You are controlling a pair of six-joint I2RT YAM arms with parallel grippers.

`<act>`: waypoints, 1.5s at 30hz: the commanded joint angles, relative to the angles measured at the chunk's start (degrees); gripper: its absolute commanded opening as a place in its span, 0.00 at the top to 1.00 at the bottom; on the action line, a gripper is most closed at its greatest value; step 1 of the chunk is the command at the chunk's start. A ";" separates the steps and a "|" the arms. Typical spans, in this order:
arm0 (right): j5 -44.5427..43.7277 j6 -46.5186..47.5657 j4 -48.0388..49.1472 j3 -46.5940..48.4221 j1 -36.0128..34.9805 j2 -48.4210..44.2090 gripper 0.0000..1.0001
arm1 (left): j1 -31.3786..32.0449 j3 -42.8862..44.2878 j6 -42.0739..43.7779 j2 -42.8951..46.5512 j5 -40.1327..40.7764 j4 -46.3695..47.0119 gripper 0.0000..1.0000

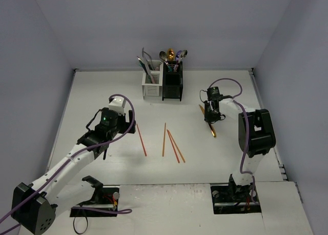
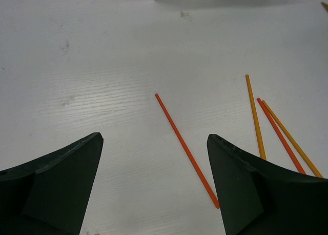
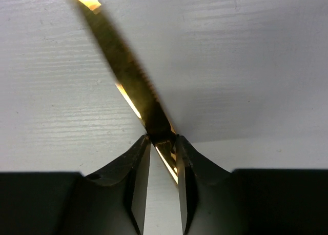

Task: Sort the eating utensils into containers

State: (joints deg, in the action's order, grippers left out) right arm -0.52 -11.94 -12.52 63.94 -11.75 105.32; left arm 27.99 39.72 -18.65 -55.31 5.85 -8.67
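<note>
- White table [image 1: 92, 91] with pale lavender walls [image 1: 46, 30] on three sides; my two arms reach out from the near edge
- My left claw [image 2: 155, 138] hangs over the left half of the table with its jaws spread wide and nothing between them
- Just ahead of that claw a lone red chopstick [image 2: 187, 150] lies flat on the table, slanting from far left to near right, its near end close to my right-hand finger [image 2: 246, 189]
- Right of it, near the table's middle, three more chopsticks [image 1: 173, 145] lie flat: one orange stick on its own, then a red and an orange one close together, meeting at their far ends
- At the far middle stand the white caddy [image 1: 151, 87] and the black caddy [image 1: 172, 85], touching side by side, white on the left, each with utensils [image 1: 169, 55] standing upright in it
- On the right, my right claw [image 3: 163, 140] is pinched tight on a gold knife [image 3: 128, 76] with a serrated edge; its blade runs away from my fingers and casts a shadow on the table
</note>
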 commanded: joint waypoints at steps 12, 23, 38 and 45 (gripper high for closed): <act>0.07 -6.62 -9.11 -0.52 -0.93 3.63 0.68 | -0.30 1.46 0.32 -0.47 -0.39 3.24 0.20; -2.27 0.79 -12.82 -2.50 -0.97 0.85 0.60 | -0.30 1.25 1.30 0.73 -0.43 3.30 0.20; -0.01 5.62 -13.22 0.05 -2.01 5.37 0.72 | -0.30 1.34 1.76 1.19 -2.07 3.63 0.20; -0.04 5.94 -12.73 1.02 -4.79 6.42 0.90 | -0.30 2.09 0.68 2.20 -3.05 2.21 0.20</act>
State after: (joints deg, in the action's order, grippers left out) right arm -0.36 -7.25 -18.87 67.18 -14.54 107.03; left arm 27.99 39.72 -18.00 -54.67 4.07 -8.64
